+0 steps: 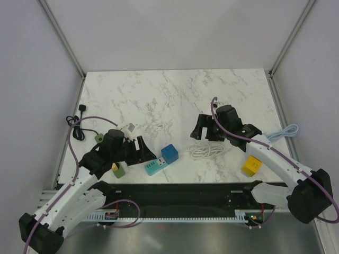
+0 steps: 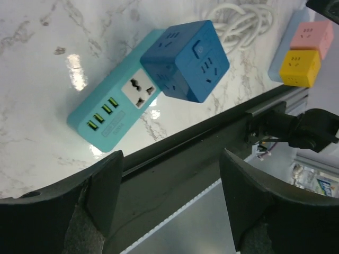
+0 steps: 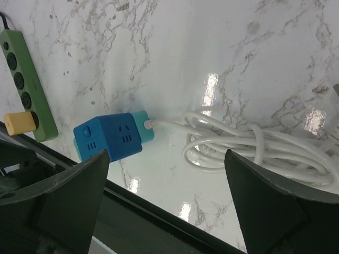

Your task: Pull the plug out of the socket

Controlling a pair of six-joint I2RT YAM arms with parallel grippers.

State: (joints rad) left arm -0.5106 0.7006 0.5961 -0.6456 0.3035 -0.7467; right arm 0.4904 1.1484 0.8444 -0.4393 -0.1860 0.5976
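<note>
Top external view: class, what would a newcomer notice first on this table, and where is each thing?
The blue cube plug seated on the teal socket strip stands out, centre front of the marble table. Right of it lies a coiled white cable, and the left gripper and right gripper flank them, both open.

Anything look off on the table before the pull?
Nothing spilled or damaged. Mildly askew: the teal power strip lies diagonal to the front edge of the table, with the blue cube plug seated at one end. A black cable is bunched at the left edge.
</note>
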